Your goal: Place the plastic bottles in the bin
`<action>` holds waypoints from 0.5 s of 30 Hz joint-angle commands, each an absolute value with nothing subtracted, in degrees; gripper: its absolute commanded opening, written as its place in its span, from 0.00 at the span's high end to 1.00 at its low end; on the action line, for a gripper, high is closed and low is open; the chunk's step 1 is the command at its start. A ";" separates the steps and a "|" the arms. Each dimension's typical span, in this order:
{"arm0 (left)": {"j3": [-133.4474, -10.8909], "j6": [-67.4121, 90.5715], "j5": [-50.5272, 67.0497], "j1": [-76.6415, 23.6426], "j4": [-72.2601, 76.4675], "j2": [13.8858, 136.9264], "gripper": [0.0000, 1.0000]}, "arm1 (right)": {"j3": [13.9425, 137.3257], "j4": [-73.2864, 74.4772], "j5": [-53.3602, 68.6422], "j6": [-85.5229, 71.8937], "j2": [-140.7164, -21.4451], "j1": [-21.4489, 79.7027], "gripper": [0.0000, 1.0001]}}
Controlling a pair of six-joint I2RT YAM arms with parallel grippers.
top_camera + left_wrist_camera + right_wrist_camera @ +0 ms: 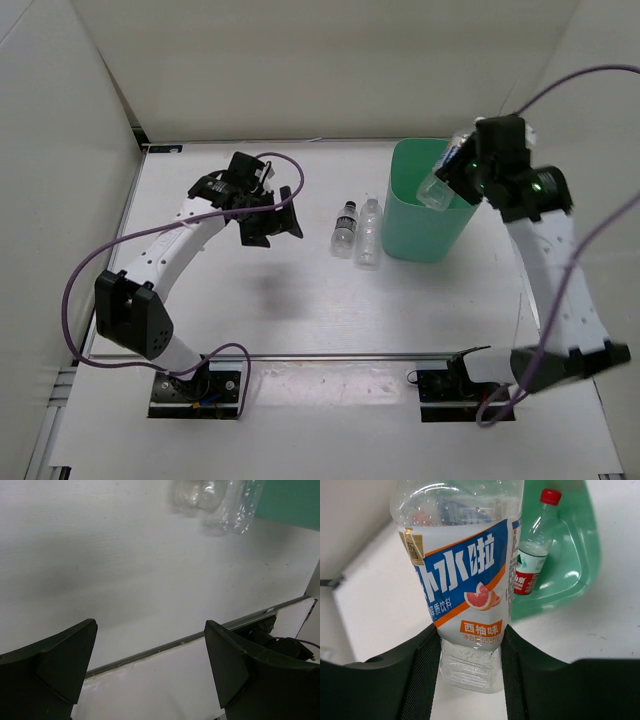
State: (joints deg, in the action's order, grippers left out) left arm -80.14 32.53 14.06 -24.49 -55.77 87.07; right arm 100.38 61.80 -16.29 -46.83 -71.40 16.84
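As things lie now: right claw clamped on clear plastic bottle w/ blue-white label, gripped at its ribbed base below the label.
Held bottle's place: at mouth of tall mint-green plastic bin, right of centre on white surface. Looks to be over the opening, not yet let go.
Inside bin: clear bottle w/ red cap & red label, down at the bottom.
On surface: two more side by side, just left of bin. These are clear bottle w/ black cap & dark label and clear unlabelled bottle w/ white cap, the latter nearer the bin. Touching or not, can't tell.
Left claw: fingers apart, empty, hovering left of that pair.
Handling (est.): bottles light, thin-walled, slick. Round, so apt to roll where they lie. Best grip is across mid-body w/ moderate squeeze, else walls buckle.
Progress (est.): one in, one at the mouth, two to go.
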 commanded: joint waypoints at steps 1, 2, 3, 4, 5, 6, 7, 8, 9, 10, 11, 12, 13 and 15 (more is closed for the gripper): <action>-83.41 31.73 17.40 -24.35 -51.77 88.85 0.00 | 102.74 57.92 -18.12 -42.11 -78.20 16.61 0.63; -84.19 31.73 17.40 -24.35 -51.07 88.86 0.00 | 102.74 57.92 -18.11 -42.10 -78.83 16.61 0.61; -84.72 31.73 16.88 -24.35 -50.54 89.73 0.00 | 102.74 57.92 -19.32 -42.10 -78.84 16.61 0.61; -84.73 32.34 16.88 -24.35 -49.84 90.69 0.00 | 102.05 57.40 -20.21 -42.10 -78.84 16.00 0.59; -85.60 32.87 16.88 -24.35 -49.83 91.23 0.00 | 100.39 56.44 -19.61 -42.10 -78.14 14.95 0.48; -86.74 32.87 17.40 -24.35 -49.83 92.62 0.00 | 99.50 53.73 -19.60 -42.10 -77.61 14.94 0.33; -87.36 33.39 17.40 -24.35 -49.83 93.33 0.00 | 99.49 53.70 -18.99 -42.10 -77.00 14.16 0.06; -87.97 33.40 17.40 -24.35 -49.31 94.04 0.00 | 99.49 53.70 -18.98 -42.10 -76.99 14.15 0.00; -88.50 33.40 18.10 -24.35 -48.70 94.74 0.00 | 102.45 55.62 -18.98 -41.40 -76.99 13.45 0.00; -89.55 33.40 18.80 -24.87 -48.69 96.23 0.00 | 104.57 57.37 -18.46 -41.40 -77.51 13.45 0.00; -90.17 33.92 18.81 -24.87 -47.82 97.11 0.00 | 106.42 59.05 -18.46 -41.40 -77.52 13.45 0.00; -90.96 33.93 19.59 -24.87 -47.20 98.08 0.00 | 108.00 61.50 -18.46 -41.40 -77.52 13.45 0.00; -92.79 33.93 20.30 -24.87 -47.20 100.17 0.00 | 109.06 62.13 -18.46 -41.40 -76.48 13.45 0.00; -95.00 33.93 21.00 -26.01 -46.67 102.73 0.00 | 109.60 62.14 -16.28 -41.40 -73.32 13.45 0.00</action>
